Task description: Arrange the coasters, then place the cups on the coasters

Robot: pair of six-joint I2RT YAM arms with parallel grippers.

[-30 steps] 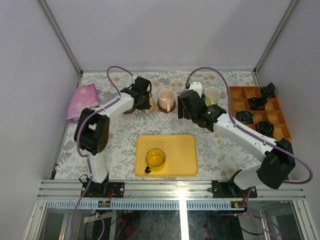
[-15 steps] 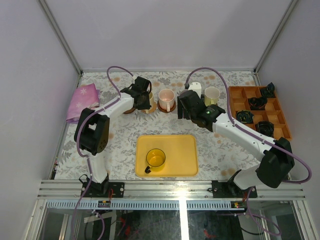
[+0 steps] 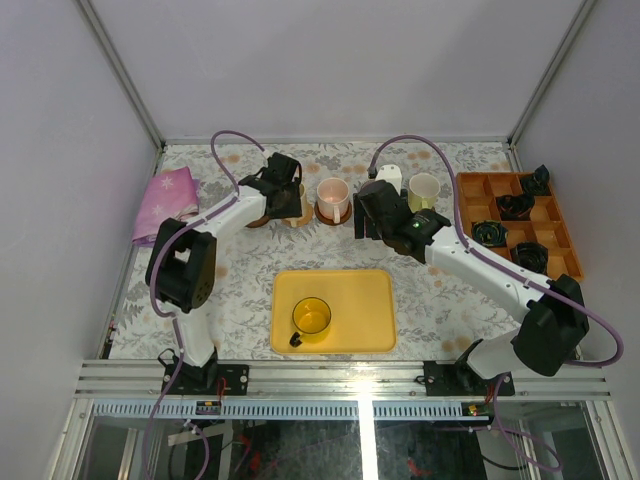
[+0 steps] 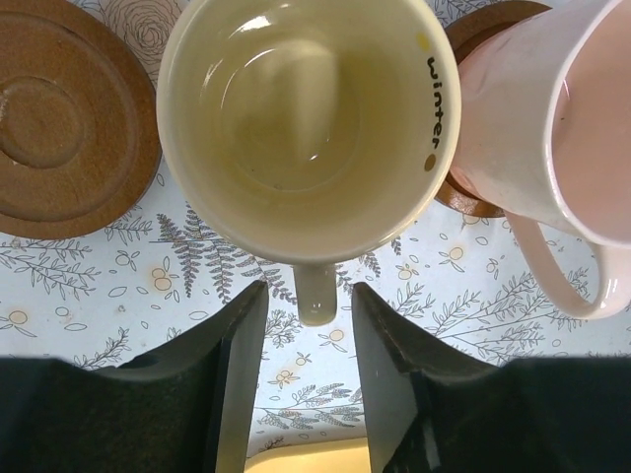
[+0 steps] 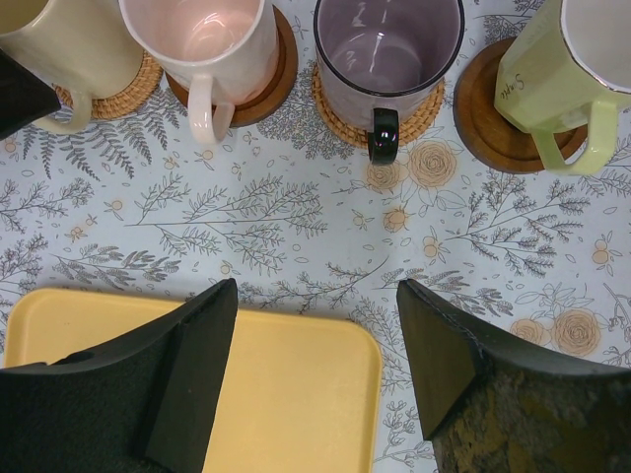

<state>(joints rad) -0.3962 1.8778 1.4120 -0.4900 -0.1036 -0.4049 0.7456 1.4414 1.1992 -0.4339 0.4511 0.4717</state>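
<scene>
Left gripper (image 4: 309, 294): released; its two fingers stand on either side of the cream cup's handle, with a gap on each side, so they touch nothing.
Right gripper (image 5: 315, 291): released and spread wide, with nothing between the fingers; it hangs over the far edge of the yellow tray (image 5: 296, 394), and the row of cups is just beyond.
Cream cup (image 4: 306, 128): upright on a woven coaster (image 5: 123, 94), toward the far edge of the worktop (image 3: 240, 290) and left of centre; its handle points to the near edge.
Bare dark coaster (image 4: 59, 118): flat on the floral cloth just left of the cream cup, leftmost in the row.
Pink cup (image 5: 202, 34): upright on a dark brown coaster (image 5: 274, 79), just right of the cream cup, handle toward the near edge.
Grey-purple cup (image 5: 387, 49): upright on a second woven coaster (image 5: 335, 110), next along to the right; its dark handle faces the near edge.
Pale green cup (image 5: 557, 79): upright on a dark wooden coaster (image 5: 483, 133), rightmost in the row.
Yellow cup (image 3: 311, 317): upright in the left half of the yellow tray, by the near edge of the worktop and well apart from every coaster.
Orange compartment box (image 3: 470, 195): along the right edge, with black objects in several compartments.
Pink cloth (image 3: 168, 200): folded at the far left corner.
</scene>
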